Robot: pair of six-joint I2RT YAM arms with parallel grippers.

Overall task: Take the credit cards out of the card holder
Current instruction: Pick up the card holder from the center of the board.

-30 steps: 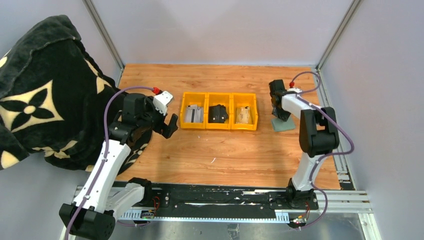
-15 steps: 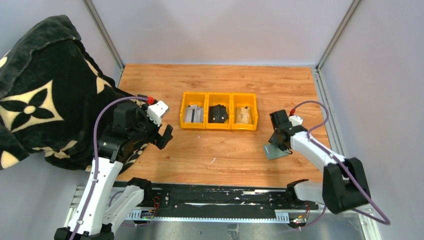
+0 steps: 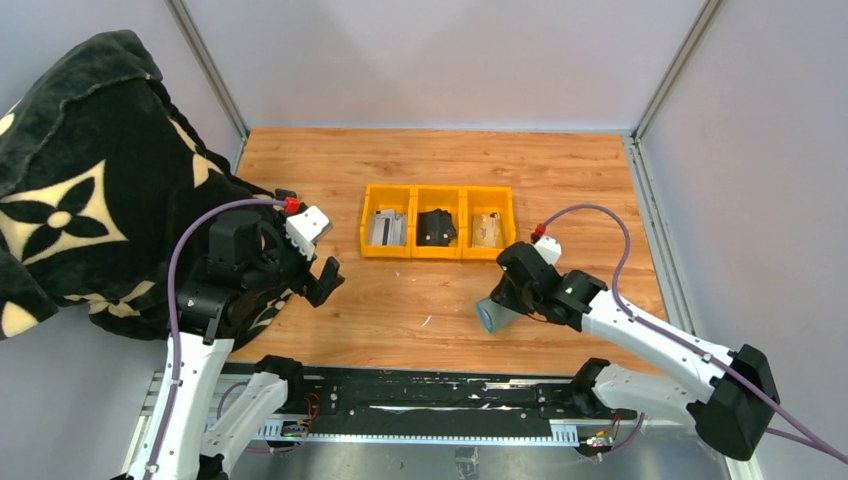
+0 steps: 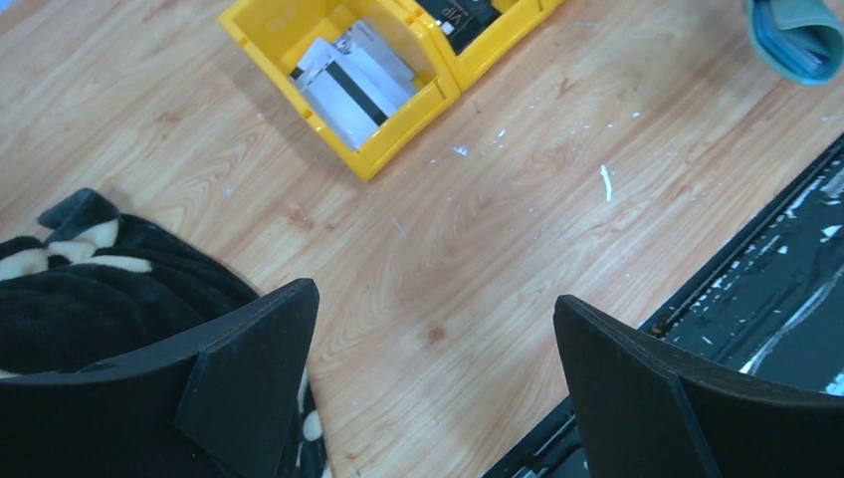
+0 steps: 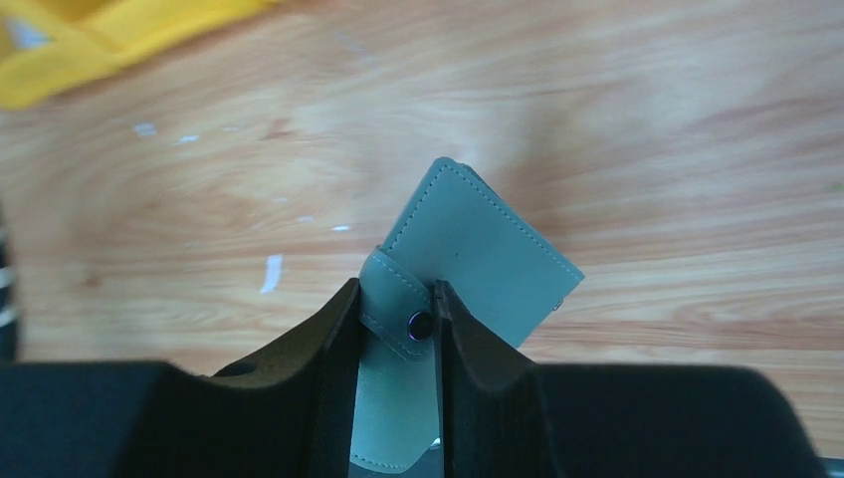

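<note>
My right gripper [image 3: 503,303] is shut on the sage-green card holder [image 3: 491,317], holding it folded just above the wood in front of the tray. In the right wrist view the fingers [image 5: 333,344] clamp its snap tab and the holder [image 5: 483,249] sticks out past them. It also shows in the left wrist view [image 4: 796,35]. A grey-silver card [image 3: 386,230] lies in the tray's left compartment, seen too in the left wrist view [image 4: 348,75]. A tan-gold card [image 3: 487,230] lies in the right compartment. My left gripper [image 3: 325,280] is open and empty, left of the tray.
The yellow three-compartment tray [image 3: 438,255] stands mid-table; its middle compartment holds a black object [image 3: 436,227]. A black patterned blanket [image 3: 80,190] is heaped at the left, reaching under my left gripper [image 4: 90,299]. A black rail [image 3: 420,395] runs along the near edge.
My right arm has swung the card holder from right of the tray to the front centre. My left gripper has drawn back a little toward the near left, still open.
</note>
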